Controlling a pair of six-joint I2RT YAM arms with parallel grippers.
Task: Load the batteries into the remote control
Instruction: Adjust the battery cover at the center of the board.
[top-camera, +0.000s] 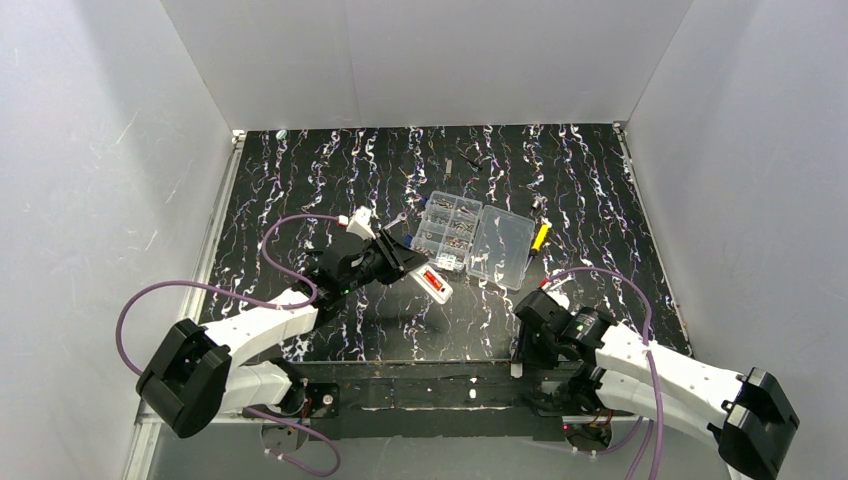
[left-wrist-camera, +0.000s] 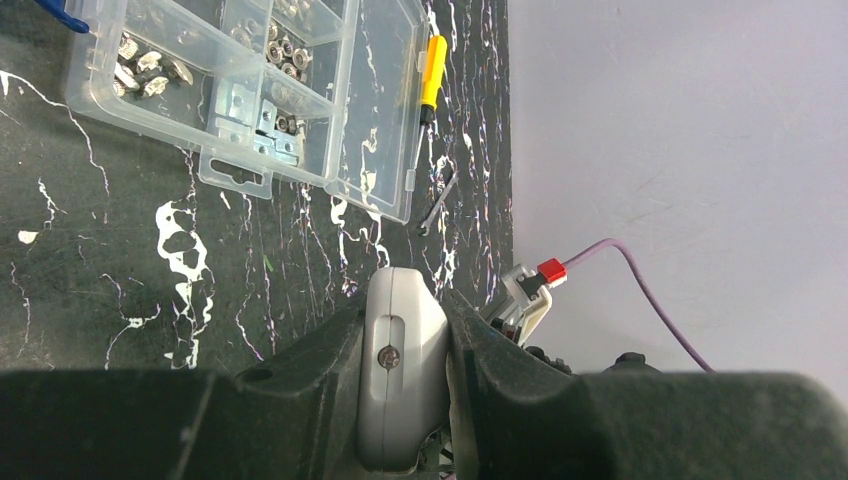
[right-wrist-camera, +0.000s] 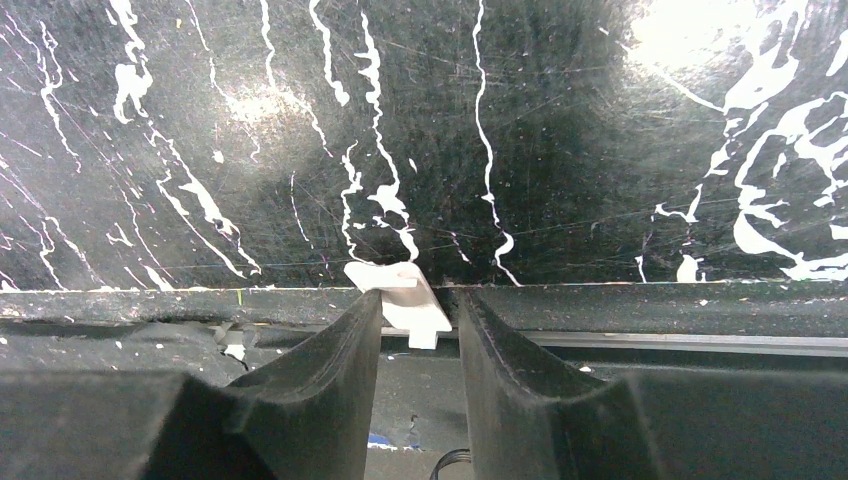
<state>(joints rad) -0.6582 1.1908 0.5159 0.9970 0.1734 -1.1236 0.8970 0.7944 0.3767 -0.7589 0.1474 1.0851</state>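
Note:
My left gripper (top-camera: 410, 262) is shut on the remote control (top-camera: 435, 284) and holds it above the table, left of centre. The remote is slim and white, and its reddish-brown battery recess faces up in the top view. In the left wrist view the remote (left-wrist-camera: 400, 370) stands on edge between the fingers, with a small screw showing on its side. My right gripper (top-camera: 519, 350) is at the table's near edge, narrowly open. A tiny white cover piece (right-wrist-camera: 405, 300) is held over the edge between its fingertips (right-wrist-camera: 420, 300). I cannot make out any batteries.
A clear plastic compartment box (top-camera: 470, 238) with small metal parts lies open behind the remote, also in the left wrist view (left-wrist-camera: 250, 90). A yellow-handled screwdriver (top-camera: 539, 238) lies to its right. A small wrench (left-wrist-camera: 438, 200) lies near it. White walls enclose the table.

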